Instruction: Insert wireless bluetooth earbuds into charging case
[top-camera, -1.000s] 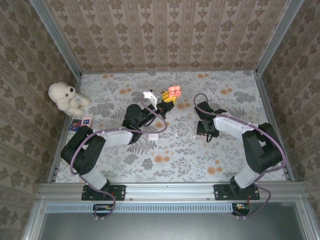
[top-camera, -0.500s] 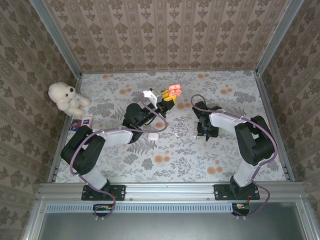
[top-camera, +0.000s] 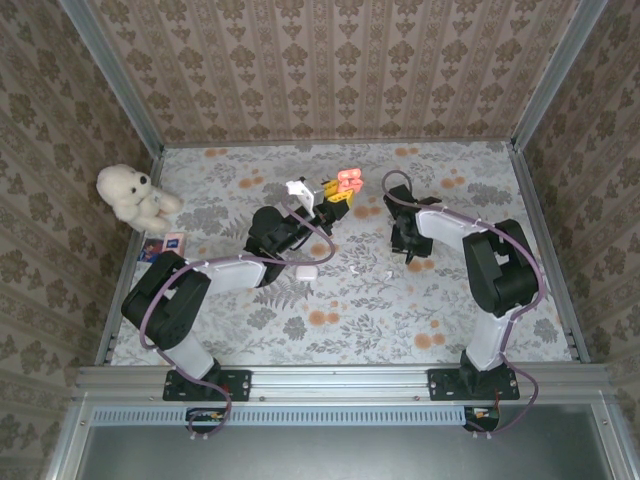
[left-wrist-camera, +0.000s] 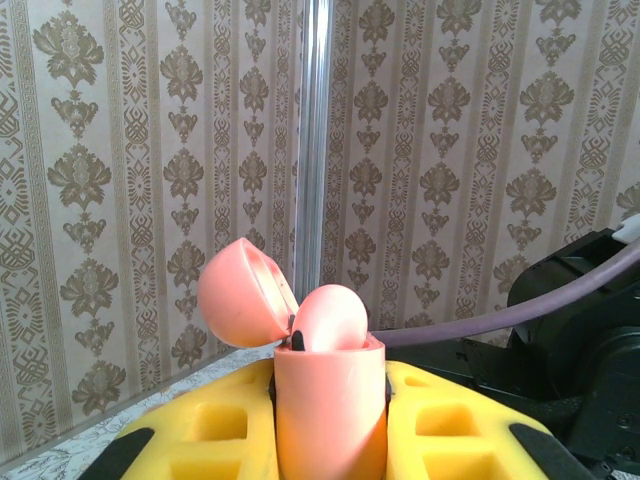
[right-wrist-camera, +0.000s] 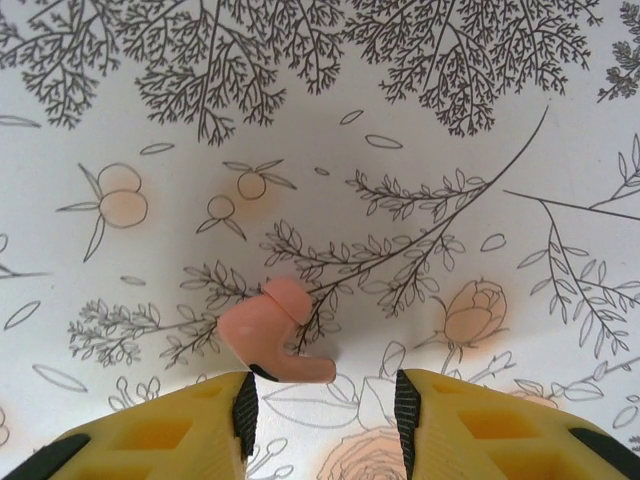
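Note:
My left gripper (left-wrist-camera: 330, 405) is shut on the base of an orange-red charging case (left-wrist-camera: 328, 440) and holds it upright above the table. Its lid (left-wrist-camera: 238, 296) is hinged open and one orange-red earbud (left-wrist-camera: 330, 318) sits in the case. From above, the case (top-camera: 348, 180) is at the back middle. My right gripper (right-wrist-camera: 322, 388) points down at the cloth with its jaws apart. A second orange-red earbud (right-wrist-camera: 272, 332) lies on the table just beyond the left finger's tip, not between the pads. The right gripper (top-camera: 409, 250) is right of centre.
A white case (top-camera: 306, 271) lies under the left arm, with two tiny white buds (top-camera: 359, 268) on the cloth to its right. A white plush bear (top-camera: 133, 195) and a small card (top-camera: 163, 246) sit at the left edge. Metal rails and patterned walls enclose the table.
The right gripper has shifted towards the back of the table and its jaws have narrowed. The left arm and the case have not moved.

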